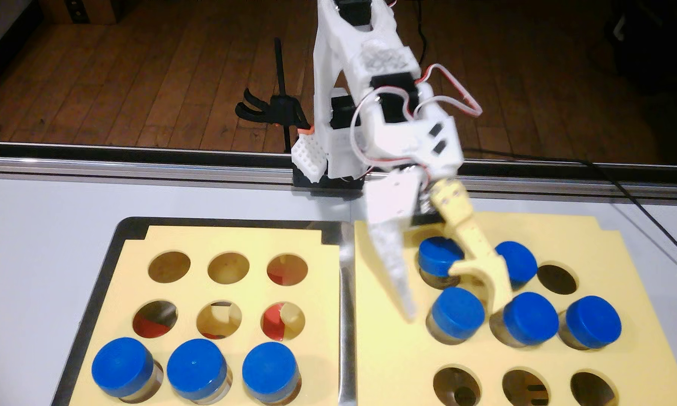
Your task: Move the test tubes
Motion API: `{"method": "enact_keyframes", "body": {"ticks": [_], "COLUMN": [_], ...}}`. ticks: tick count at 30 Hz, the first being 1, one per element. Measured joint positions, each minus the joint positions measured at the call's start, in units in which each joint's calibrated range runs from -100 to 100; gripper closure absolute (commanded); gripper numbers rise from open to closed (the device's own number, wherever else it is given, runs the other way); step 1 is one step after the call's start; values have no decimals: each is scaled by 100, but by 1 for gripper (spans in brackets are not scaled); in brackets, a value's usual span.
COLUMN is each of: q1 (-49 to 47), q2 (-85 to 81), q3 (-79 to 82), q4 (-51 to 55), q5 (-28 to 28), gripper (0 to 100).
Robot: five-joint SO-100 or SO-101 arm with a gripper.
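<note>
The test tubes are short clear vials with blue caps. Three stand in the front row of the left yellow foam (227,242): one at the left (122,369), one in the middle (196,371), one at the right (271,369). Several more stand in the right foam (383,351). One of these (463,318) sits in the middle row's left hole. My gripper (454,312) is open around it, with the white finger (397,273) to its left and the yellow finger (485,273) behind and to its right, between neighbouring caps (530,317).
The left foam lies in a dark-rimmed metal tray (122,230) and has six empty holes (169,266). The right foam has empty holes along its front row (457,384) and at the back right (556,278). The arm base (329,164) and a black clamp (278,109) stand at the table's far edge.
</note>
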Motion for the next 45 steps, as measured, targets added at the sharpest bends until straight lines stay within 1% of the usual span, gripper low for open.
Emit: {"method": "enact_keyframes", "body": {"ticks": [5, 9, 12, 13, 16, 17, 18, 20, 23, 30, 38, 40, 41, 45], "q1": [307, 957, 1344, 1643, 1932, 1959, 2038, 2152, 2152, 2196, 2231, 2301, 2328, 2310], "q2": [8, -8, -136, -331, -525, -551, -551, -551, -441, 161, 1347, 1593, 1686, 1983], "q3": [-852, -1761, -1733, -1555, -1133, -899, -525, -300, 281, 225, -684, -1030, -1162, -1602], "q4": [0, 0, 0, 0, 0, -19, -289, -568, -1541, -1782, -1821, -1821, -1830, -1840], "q5": [26, 26, 56, 128, 209, 225, 230, 230, 230, 235, 215, 240, 240, 240], "gripper": [65, 65, 65, 65, 65, 65, 65, 65, 65, 65, 65, 67, 71, 81]}}
